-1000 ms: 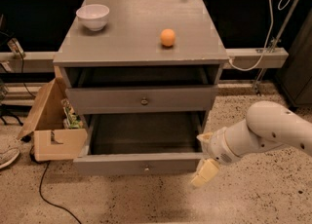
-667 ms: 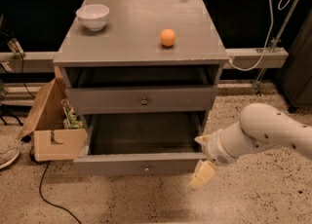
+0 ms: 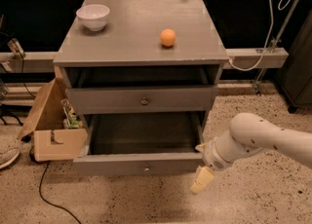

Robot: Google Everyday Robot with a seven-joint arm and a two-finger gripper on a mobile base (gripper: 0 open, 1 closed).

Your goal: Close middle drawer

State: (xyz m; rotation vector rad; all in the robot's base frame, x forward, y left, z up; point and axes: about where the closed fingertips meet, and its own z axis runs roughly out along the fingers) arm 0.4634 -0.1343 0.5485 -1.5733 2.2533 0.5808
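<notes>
Grey cabinet top (image 3: 131,47) bearing a white bowl (image 3: 93,16) at back left and an orange (image 3: 167,37) right of centre. Gripper (image 3: 201,170) low over speckled floor (image 3: 253,201), by cabinet's front right.

Middle drawer (image 3: 141,162) pulled open, gripper (image 3: 202,179) by its front's right end

Bowl (image 3: 93,16), orange ball (image 3: 167,37) — cardboard box (image 3: 53,142)

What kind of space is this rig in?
Probably a robot lab or test bay, not a home: speckled hard floor, loose cable and cardboard box beside the grey cabinet. The gripper hangs by a front corner of the open middle drawer.
</notes>
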